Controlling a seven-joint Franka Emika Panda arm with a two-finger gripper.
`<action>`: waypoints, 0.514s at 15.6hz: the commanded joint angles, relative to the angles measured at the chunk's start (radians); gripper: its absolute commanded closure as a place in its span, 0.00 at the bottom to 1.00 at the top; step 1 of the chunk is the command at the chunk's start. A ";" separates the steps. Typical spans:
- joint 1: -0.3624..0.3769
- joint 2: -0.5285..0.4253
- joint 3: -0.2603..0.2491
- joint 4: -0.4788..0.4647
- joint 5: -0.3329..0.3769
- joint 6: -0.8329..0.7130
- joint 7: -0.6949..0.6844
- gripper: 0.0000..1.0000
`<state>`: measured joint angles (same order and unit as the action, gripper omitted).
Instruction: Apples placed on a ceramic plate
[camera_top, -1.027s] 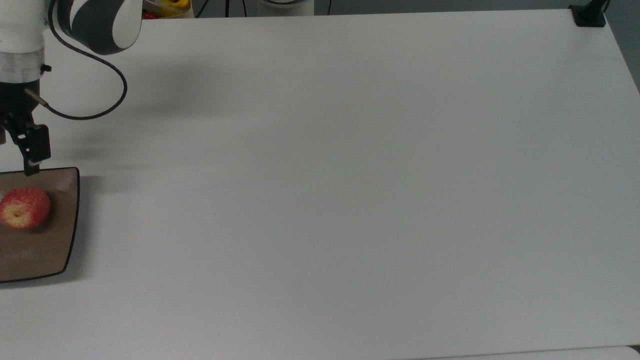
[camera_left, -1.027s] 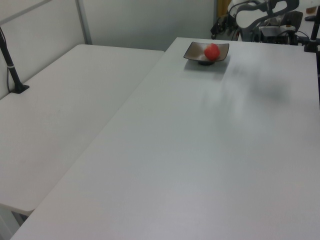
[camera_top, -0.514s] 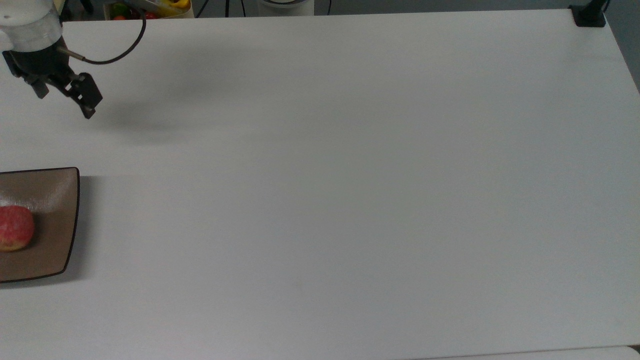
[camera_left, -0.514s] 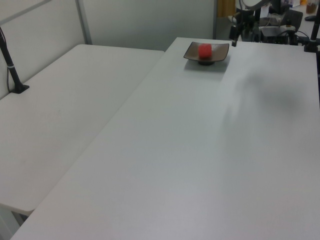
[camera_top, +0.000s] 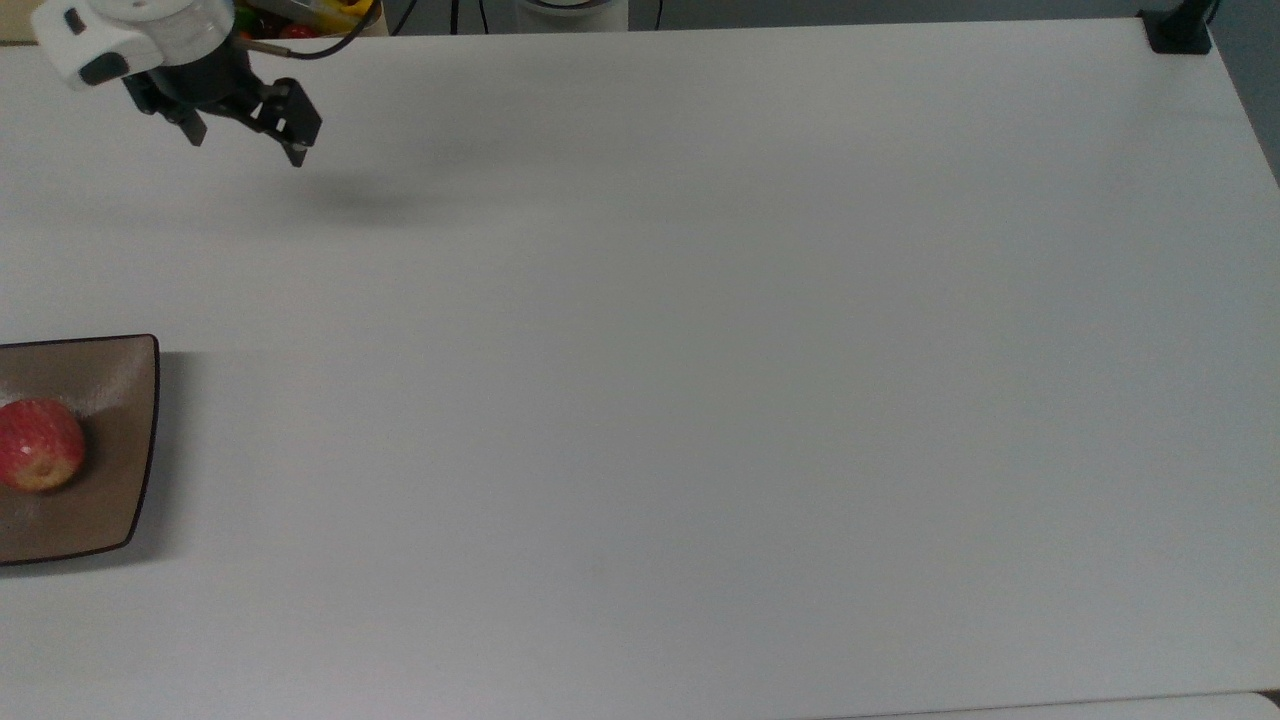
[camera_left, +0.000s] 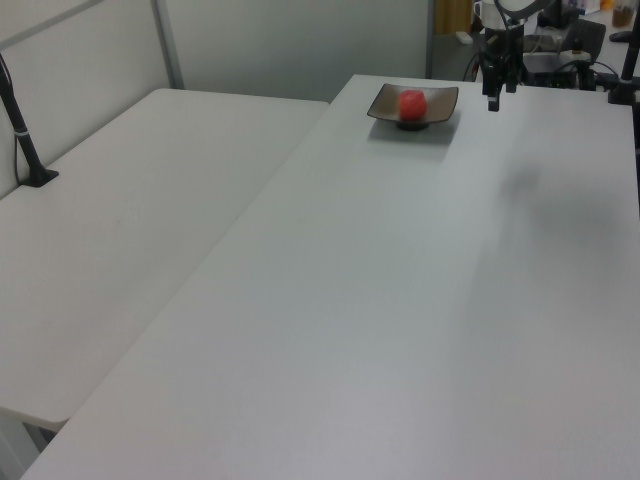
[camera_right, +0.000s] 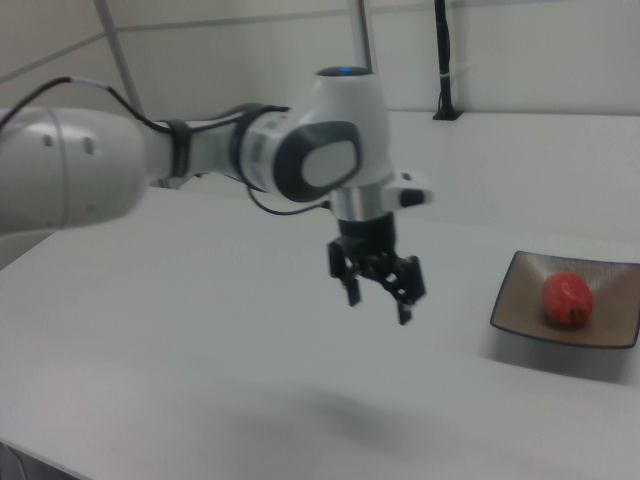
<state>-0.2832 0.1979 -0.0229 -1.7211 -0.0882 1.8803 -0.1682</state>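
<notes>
A small red apple (camera_top: 38, 458) lies on the brown squarish ceramic plate (camera_top: 112, 392) at the top view's left edge, its yellowish end facing down-right. The left view shows the apple (camera_left: 411, 102) on the plate (camera_left: 443, 96) at the far end of the table. My gripper (camera_top: 248, 148) hangs open and empty above the table near the top view's upper left, well clear of the plate. In the right view the gripper (camera_right: 378, 306) points down, to the left of the plate (camera_right: 519, 300) and the apple (camera_right: 567, 298).
The white table (camera_top: 700, 380) stretches wide to the top view's right. A black clamp post (camera_top: 1178, 30) sits at its top right corner. A box of colourful items (camera_top: 320, 14) stands beyond the top edge. A second table (camera_left: 130, 200) adjoins on the left view's left.
My gripper has moved away from the plate and swung up and to the right in the top view. The apple has rolled a little on the plate.
</notes>
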 joint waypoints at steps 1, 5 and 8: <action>0.093 -0.170 -0.017 -0.150 0.030 -0.003 -0.007 0.00; 0.160 -0.261 -0.032 -0.195 0.100 -0.006 -0.002 0.00; 0.300 -0.336 -0.144 -0.219 0.130 -0.006 0.038 0.00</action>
<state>-0.1200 -0.0341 -0.0526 -1.8714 0.0067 1.8799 -0.1636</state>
